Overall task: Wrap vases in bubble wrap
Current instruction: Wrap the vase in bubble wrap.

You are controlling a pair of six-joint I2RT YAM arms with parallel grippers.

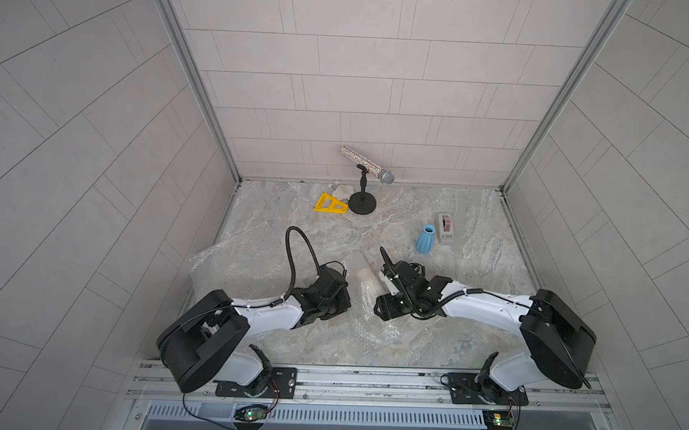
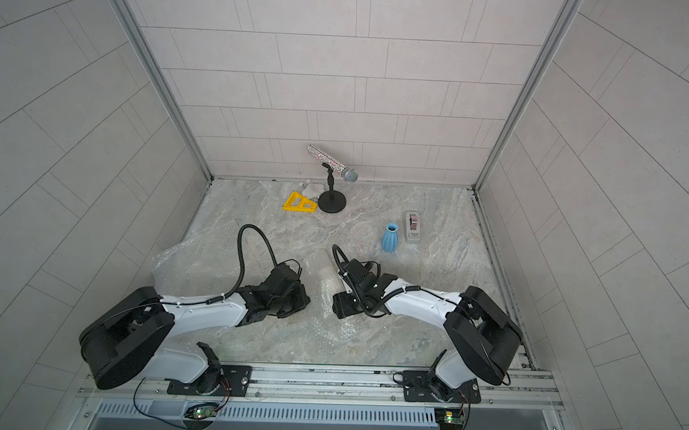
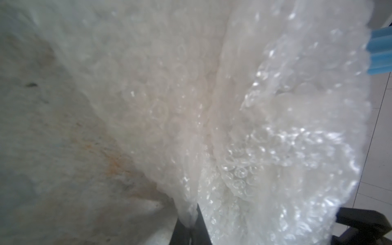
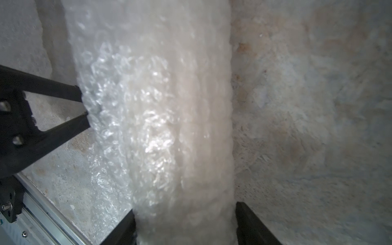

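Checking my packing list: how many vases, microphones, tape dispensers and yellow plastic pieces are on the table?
Vases: 2, the blue vase upright, the white vase lying in bubble wrap
Microphones: 1, the microphone on its stand
Tape dispensers: 1, the tape dispenser
Yellow plastic pieces: 1, the yellow triangle
Total: 5

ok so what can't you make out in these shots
- white vase: ribs and rim hidden by the bubble wrap around it, in every view.
- left gripper: hidden under its own wrist in both top views; its wrist view shows only fingertips pinching wrap.
- blue vase: cut off by the left wrist view's edge.
- small white thing by the yellow piece: too small to name in both top views.
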